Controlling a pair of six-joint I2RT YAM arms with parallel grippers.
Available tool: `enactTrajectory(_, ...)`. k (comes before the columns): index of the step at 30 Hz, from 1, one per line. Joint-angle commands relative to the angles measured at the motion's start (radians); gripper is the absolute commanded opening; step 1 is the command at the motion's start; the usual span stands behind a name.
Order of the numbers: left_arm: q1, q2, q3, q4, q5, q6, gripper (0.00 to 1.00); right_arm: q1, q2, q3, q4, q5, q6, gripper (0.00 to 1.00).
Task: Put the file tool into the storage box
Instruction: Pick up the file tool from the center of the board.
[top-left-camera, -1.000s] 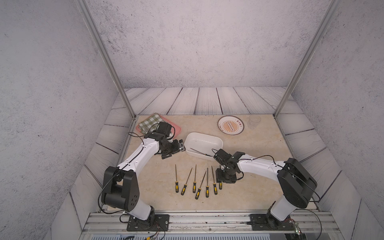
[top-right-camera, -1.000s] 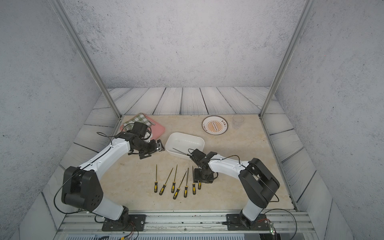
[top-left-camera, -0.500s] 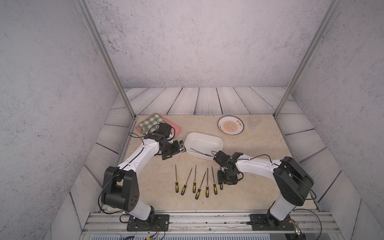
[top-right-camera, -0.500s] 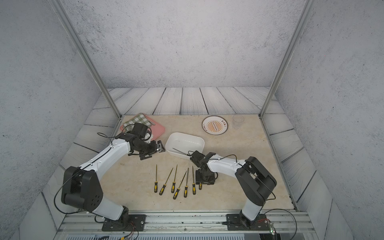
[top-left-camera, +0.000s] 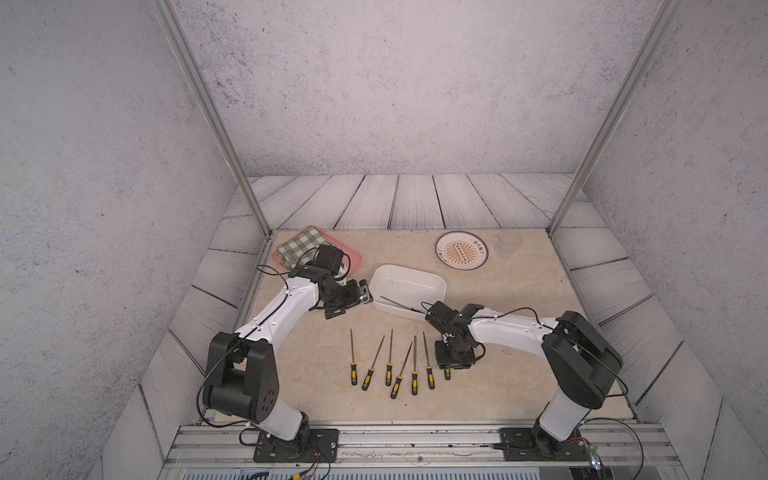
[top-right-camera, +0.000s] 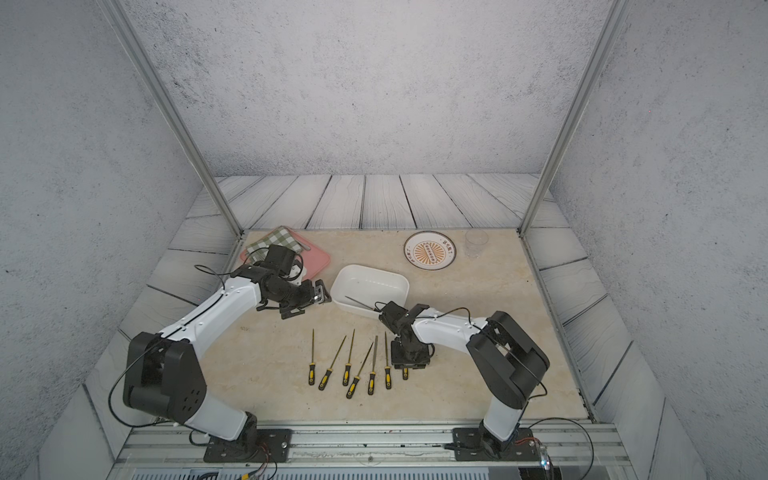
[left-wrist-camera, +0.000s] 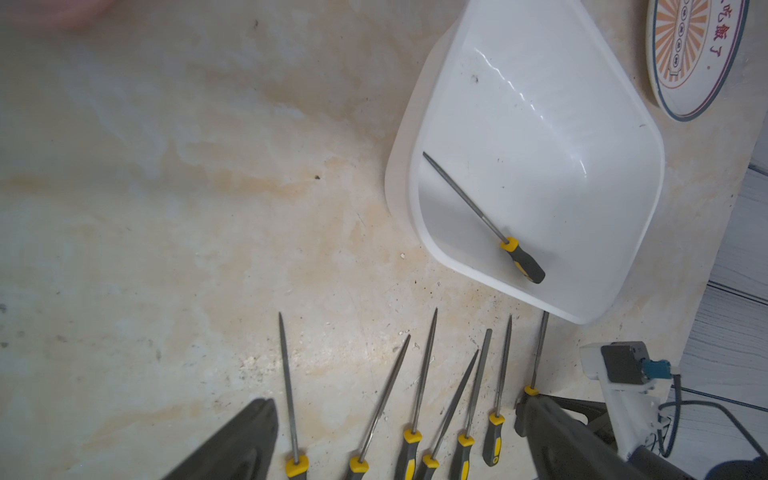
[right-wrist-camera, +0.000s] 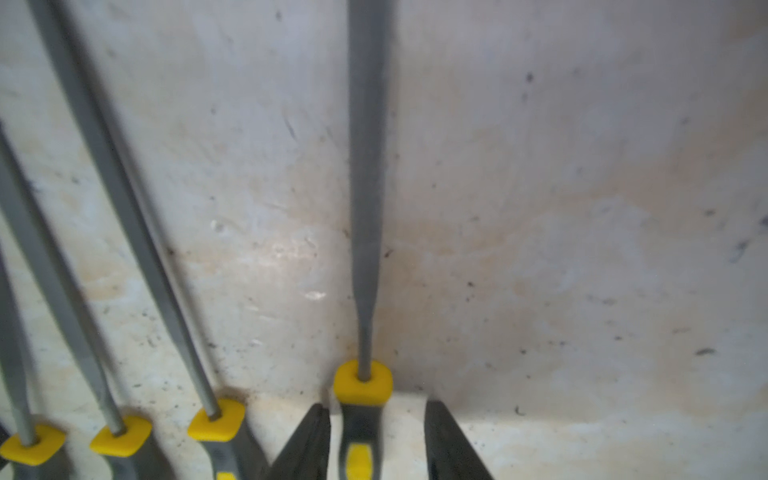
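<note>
**Setting.** Beige marbled tabletop (top-left-camera: 519, 382), with grey textured walls and a plank-pattern surround.

**Top views.**
- Change over the last second: the right hand (top-left-camera: 450, 366) has barely moved. It now sits over the handle end of the file tool (top-left-camera: 447, 375).
- The left hand (top-left-camera: 360, 293) is unmoved, just beside one end of the storage box (top-left-camera: 415, 274).
- The storage box is white and glossy with rounded corners and low walls. It stands mid-tabletop, unmoved.
- One boxed file (top-left-camera: 397, 302) lies slantwise inside it, as before.
- A row of files (top-right-camera: 351, 361), six in all, has handles toward the front. It lies beside the right hand, toward the left arm.

**Left wrist view.**
- The left hand (left-wrist-camera: 397, 405) is spread wide, and its fingers (left-wrist-camera: 249, 440) hold nothing.
- The storage box floor is lightly scuffed.
- The boxed file has a grey shank, a yellow collar and a dark handle. Its handle end is by the wall nearest the row.

**Right wrist view.**
- The file tool has a grey tapering blade, a yellow collar, and a dark handle with a yellow inset.
- It lies flat on the tabletop, outside the box.
- The right hand's fingers (right-wrist-camera: 307, 440) stand on either side of the handle. They are partly drawn in with a gap showing, so they are not pinching it.
</note>
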Motion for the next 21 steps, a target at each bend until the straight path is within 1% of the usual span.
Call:
enactTrajectory(1, 0.009, 0.011, 0.009, -0.001, 0.011, -0.004, 0.99, 0.004, 0.014, 0.008, -0.028, 0.044, -0.018, 0.32)
enactTrajectory(4, 0.009, 0.011, 0.017, -0.007, 0.009, 0.0, 0.99, 0.005, -0.008, 0.008, -0.055, 0.075, -0.029, 0.25)
enactTrajectory(8, 0.009, 0.009, 0.022, -0.007, 0.01, 0.008, 0.98, 0.004, -0.065, -0.013, -0.09, 0.109, -0.033, 0.19)
enactTrajectory(13, 0.01, 0.014, 0.026, 0.003, 0.02, 0.001, 0.99, 0.005, -0.173, -0.055, -0.129, 0.147, -0.023, 0.17)
enactTrajectory(21, 0.009, 0.022, 0.049, 0.046, 0.032, -0.006, 0.98, 0.005, -0.32, -0.068, -0.23, 0.216, -0.023, 0.17)
